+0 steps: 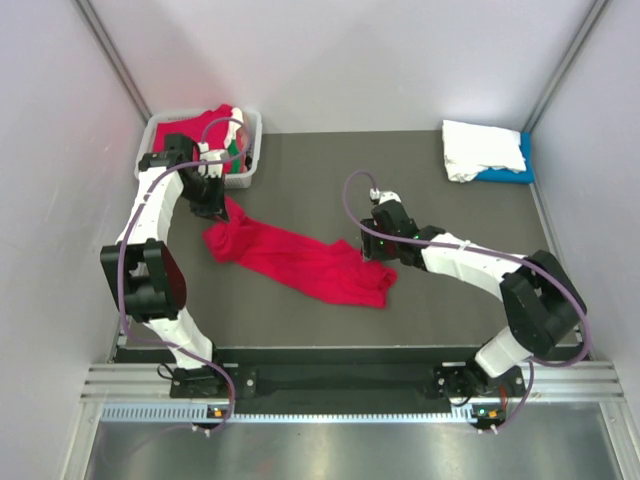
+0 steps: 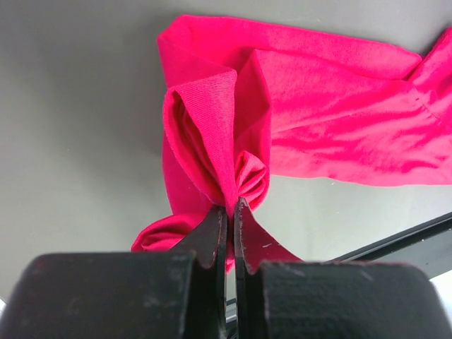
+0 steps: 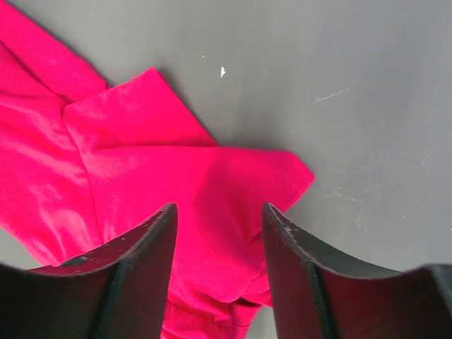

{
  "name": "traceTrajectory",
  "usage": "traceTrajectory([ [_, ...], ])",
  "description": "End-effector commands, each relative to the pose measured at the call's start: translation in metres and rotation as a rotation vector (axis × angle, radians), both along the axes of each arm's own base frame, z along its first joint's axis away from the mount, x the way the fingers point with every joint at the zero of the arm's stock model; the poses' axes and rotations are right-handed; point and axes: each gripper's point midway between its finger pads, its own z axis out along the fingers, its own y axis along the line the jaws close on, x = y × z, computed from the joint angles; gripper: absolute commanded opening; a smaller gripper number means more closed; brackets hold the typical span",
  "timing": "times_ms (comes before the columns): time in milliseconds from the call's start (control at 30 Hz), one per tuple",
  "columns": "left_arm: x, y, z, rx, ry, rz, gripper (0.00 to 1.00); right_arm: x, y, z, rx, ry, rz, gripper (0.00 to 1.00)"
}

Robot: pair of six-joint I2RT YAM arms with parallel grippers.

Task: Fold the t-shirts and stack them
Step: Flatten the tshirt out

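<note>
Red t-shirt [image 1: 300, 262]: rumpled, lies strung across table [image 1: 450, 215] between both pincers. Soft, light, limp; likely to sag and bunch when lifted. Left pincer [image 2: 230, 212] clamped on gathered fold at its tip. Right pincer [image 3: 219, 226]: jaws apart, cloth corner just beneath. Best hold looks like that corner, pinched through both layers.

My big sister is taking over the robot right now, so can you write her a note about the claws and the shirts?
Left claw: shut, pinching one end of the crumpled bright red cloth t-shirt.
Right claw: open above the shirt's other end, gripping nothing.
The shirt lies stretched across the dark mat between the claws, unfolded.
Done: a folded white cloth shirt sits on a blue one in the far right corner.
Left: fold this red one and stack it. More red cloth waits in the pale plastic tub, far left.
</note>
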Motion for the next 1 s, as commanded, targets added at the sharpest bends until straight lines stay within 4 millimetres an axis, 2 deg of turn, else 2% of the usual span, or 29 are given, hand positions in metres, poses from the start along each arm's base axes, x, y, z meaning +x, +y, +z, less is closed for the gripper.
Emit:
traceTrajectory([
  [0,-0.005,-0.003,0.02,-0.011,-0.059,-0.025,0.0,0.007,0.006,0.006,0.054,-0.02,-0.007,0.56],
  [167,-0.005,-0.004,0.021,-0.018,-0.057,-0.023,0.0,0.006,0.006,-0.005,0.036,0.013,0.002,0.57],
  [433,-0.006,-0.005,0.022,-0.022,-0.054,-0.022,0.0,-0.015,0.0,-0.036,0.013,0.111,0.017,0.53],
  [467,-0.006,-0.005,0.022,-0.022,-0.053,-0.021,0.0,-0.015,0.001,-0.036,0.017,0.108,0.019,0.37],
  [533,-0.006,-0.006,0.021,-0.026,-0.054,-0.023,0.0,-0.014,0.0,-0.033,0.019,0.102,0.018,0.23],
  [567,-0.005,-0.006,0.021,-0.027,-0.053,-0.021,0.0,-0.013,0.0,-0.031,0.017,0.095,0.015,0.02],
  [600,-0.006,-0.006,0.021,-0.027,-0.052,-0.023,0.0,-0.013,-0.002,-0.029,0.012,0.092,0.013,0.0],
  [800,-0.007,-0.005,0.016,-0.016,-0.044,-0.02,0.0,-0.004,-0.006,-0.003,-0.02,0.017,0.012,0.0],
  [833,-0.007,-0.004,0.017,-0.016,-0.046,-0.015,0.0,0.002,-0.005,0.012,-0.023,-0.025,0.022,0.0],
  [900,-0.003,-0.003,0.023,-0.014,-0.068,-0.011,0.0,0.01,-0.011,0.029,-0.061,-0.076,0.014,0.0],
  [933,0.002,-0.003,0.028,-0.011,-0.09,-0.005,0.0,0.018,-0.013,0.053,-0.08,-0.128,0.02,0.0],
  [967,0.007,-0.002,0.036,-0.013,-0.108,0.001,0.0,0.024,-0.015,0.067,-0.099,-0.164,0.016,0.0],
])
